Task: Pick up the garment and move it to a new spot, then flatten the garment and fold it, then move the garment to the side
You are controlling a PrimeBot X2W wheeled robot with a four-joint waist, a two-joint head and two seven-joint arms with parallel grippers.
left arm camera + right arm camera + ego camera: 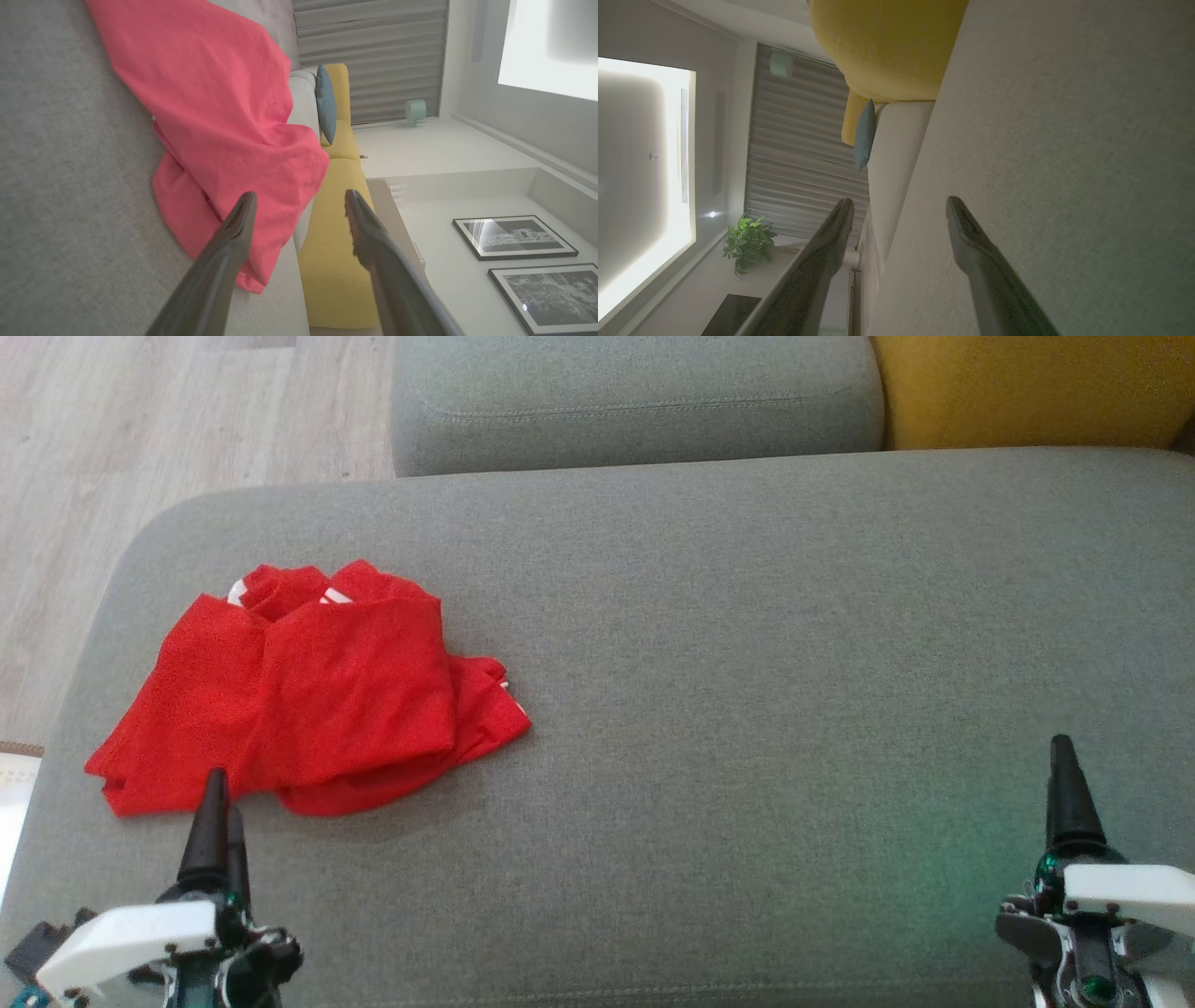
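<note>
garment (308, 695): red rumpled heap, white flecks (perhaps print), 9 o'clock on grey sofa seat (747, 663) | left gripper (222, 793): 7 o'clock, by its near edge, jaws wide, empty | right gripper (1061, 747): 5 o'clock, jaws wide, empty

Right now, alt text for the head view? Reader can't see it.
A crumpled red fabric garment with white trim lies on the left of a wide grey upholstered sofa seat. The dark left fingers point up at its near edge from the lower left; the right fingers stand over bare cushion at the lower right.
</note>
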